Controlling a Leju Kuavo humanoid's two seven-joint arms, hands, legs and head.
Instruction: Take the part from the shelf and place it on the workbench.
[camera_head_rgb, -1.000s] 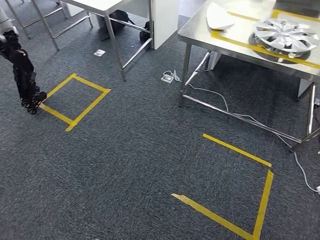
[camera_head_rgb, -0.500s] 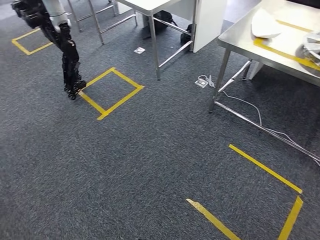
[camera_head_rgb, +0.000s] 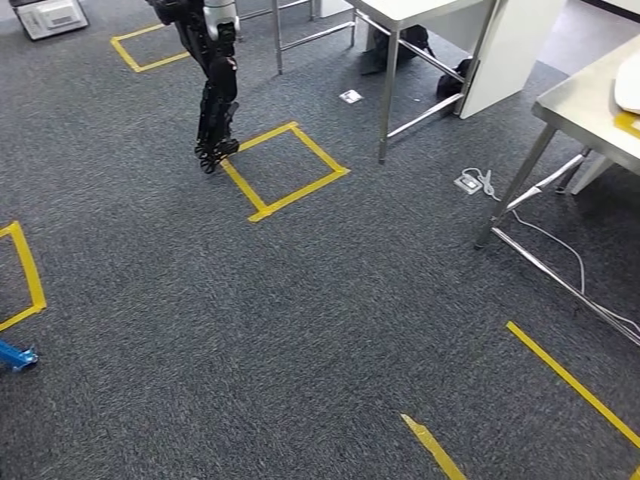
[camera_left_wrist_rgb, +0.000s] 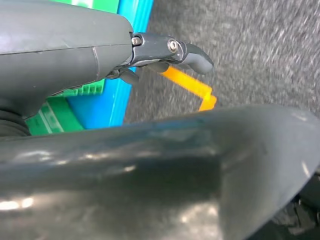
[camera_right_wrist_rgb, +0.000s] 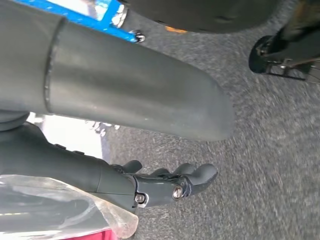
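Dark grey carpet floor (camera_head_rgb: 302, 330), marked with yellow tape squares (camera_head_rgb: 287, 170). Stainless steel bench (camera_head_rgb: 581, 105), carrying the white curved part (camera_head_rgb: 630, 80). I log left hand (camera_left_wrist_rgb: 113, 55) and right hand (camera_right_wrist_rgb: 151, 187) hanging empty, fingers loosely extended.

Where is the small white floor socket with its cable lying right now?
In the head view, the floor socket lies on the grey carpet at the right, just beside the slanted steel table leg.

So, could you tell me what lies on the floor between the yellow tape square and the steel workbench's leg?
In the head view, a white table's leg and a white floor socket with its cable lie between the tape square and workbench leg.
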